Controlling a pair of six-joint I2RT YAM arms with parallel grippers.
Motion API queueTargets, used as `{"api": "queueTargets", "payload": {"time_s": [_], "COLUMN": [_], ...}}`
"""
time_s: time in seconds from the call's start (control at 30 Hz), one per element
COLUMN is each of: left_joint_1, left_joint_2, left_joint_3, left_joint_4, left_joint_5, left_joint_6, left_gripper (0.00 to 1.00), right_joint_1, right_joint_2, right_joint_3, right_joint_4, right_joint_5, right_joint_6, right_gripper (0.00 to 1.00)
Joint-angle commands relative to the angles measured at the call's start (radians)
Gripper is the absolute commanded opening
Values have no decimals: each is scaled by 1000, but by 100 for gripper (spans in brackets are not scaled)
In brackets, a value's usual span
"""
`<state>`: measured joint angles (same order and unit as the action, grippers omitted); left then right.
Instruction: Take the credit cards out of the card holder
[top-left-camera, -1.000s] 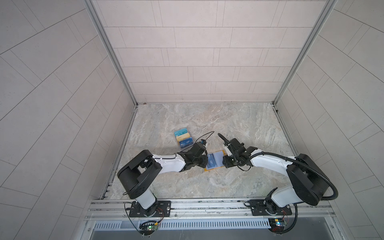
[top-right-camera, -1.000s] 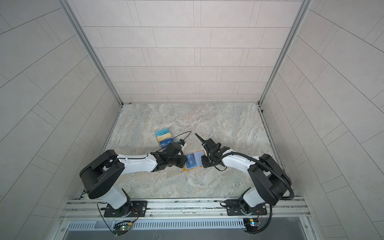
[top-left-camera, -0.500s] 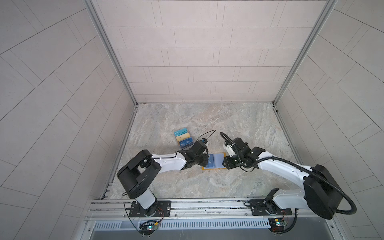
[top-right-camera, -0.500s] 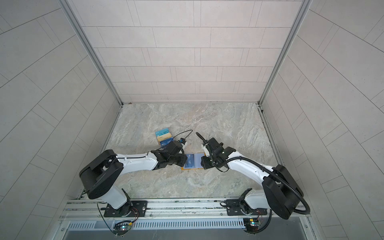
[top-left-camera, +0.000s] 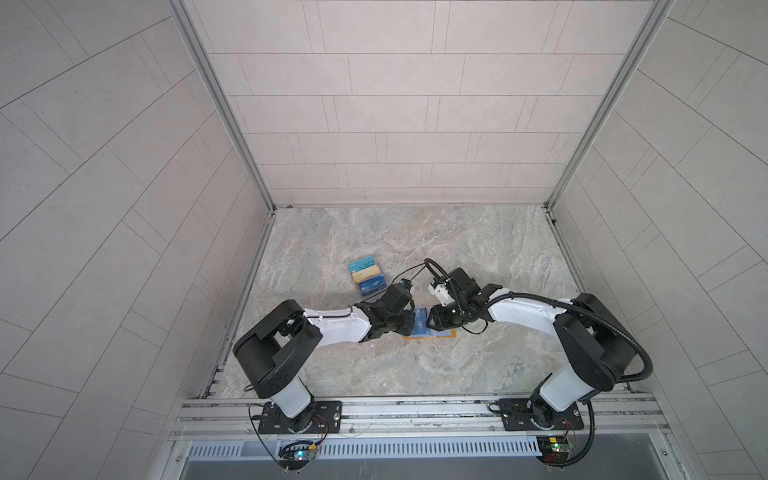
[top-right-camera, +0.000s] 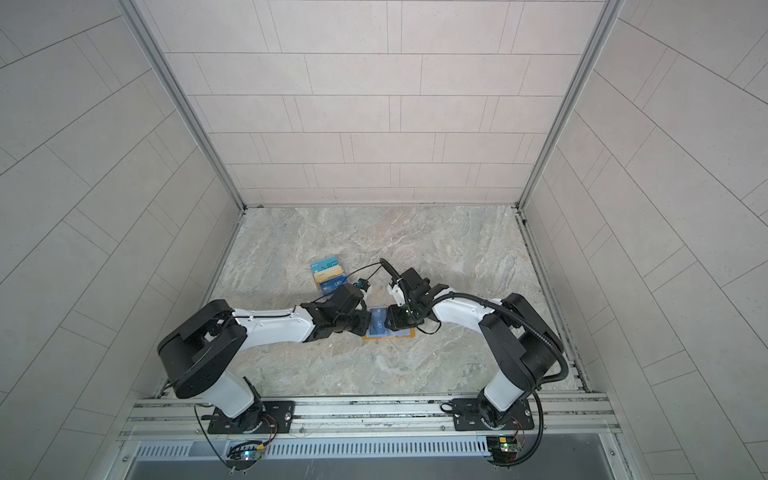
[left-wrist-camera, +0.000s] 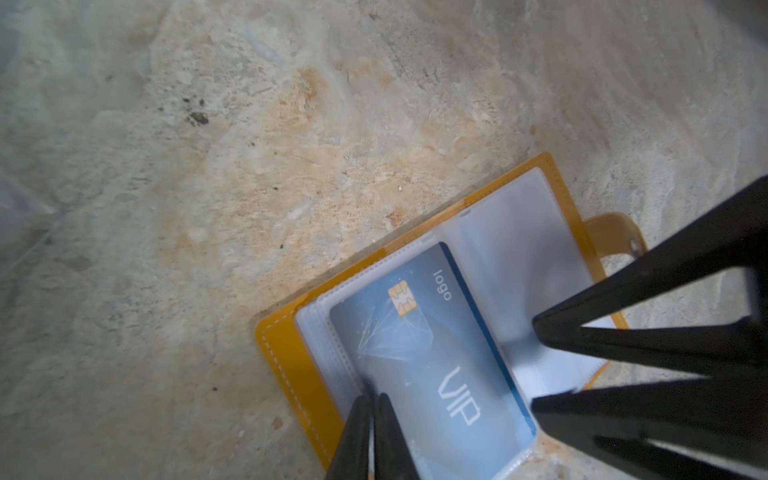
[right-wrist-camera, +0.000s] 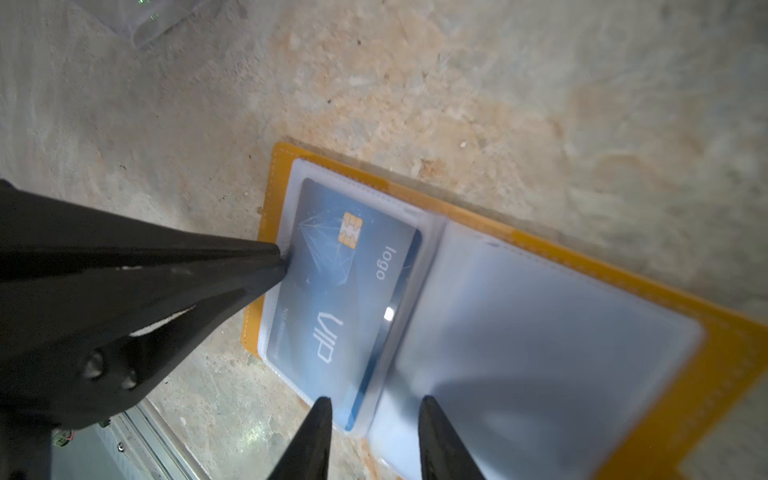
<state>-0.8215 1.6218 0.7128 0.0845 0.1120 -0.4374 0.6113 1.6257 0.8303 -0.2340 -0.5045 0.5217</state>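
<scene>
Left jaws, together, touch the blue card (left-wrist-camera: 432, 374) inside the card holder (left-wrist-camera: 286, 365); right jaws, apart, touch its clear sleeve (left-wrist-camera: 519, 257).

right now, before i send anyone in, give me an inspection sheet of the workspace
surface: marble-look tabletop, no spills seen
job's things: card holder lies open and flat; blue card sits in its sleeve
clutter: card stand with three cards, beyond the left arm, apart from the holder
grippers: left gripper shut, tips at the sleeve's outer edge; right gripper open, tips down near the spine
cables: thin black loops over both wrists, off the holder
surroundings: tiled walls; metal rail in front
</scene>
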Motion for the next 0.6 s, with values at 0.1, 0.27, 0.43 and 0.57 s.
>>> {"api": "queueTargets", "payload": {"time_s": [0.1,0.27,0.43,0.57], "left_joint_1": [-5,-5,-5,-4], "left_joint_2": [-21,-18,-17,-18], "left_joint_3": [-27,-32,-43,-54], "left_joint_4": [-4,-8,-3,7], "left_joint_5": [0,-2,-2,-2], "left_joint_6": [-9,-6,-7,-13], "left_gripper": [7,5,4,3], "right_joint_1": [-3,-7,-16,-31], "right_joint_2": [38,49,53,47], "right_joint_3": [22,21,15,2], "right_joint_4": [98,118,139,176], "right_joint_5": [-52,-63,-88,-121], "right_joint_6": [54,72,89,117], "right_gripper": [36,36,36,35]}}
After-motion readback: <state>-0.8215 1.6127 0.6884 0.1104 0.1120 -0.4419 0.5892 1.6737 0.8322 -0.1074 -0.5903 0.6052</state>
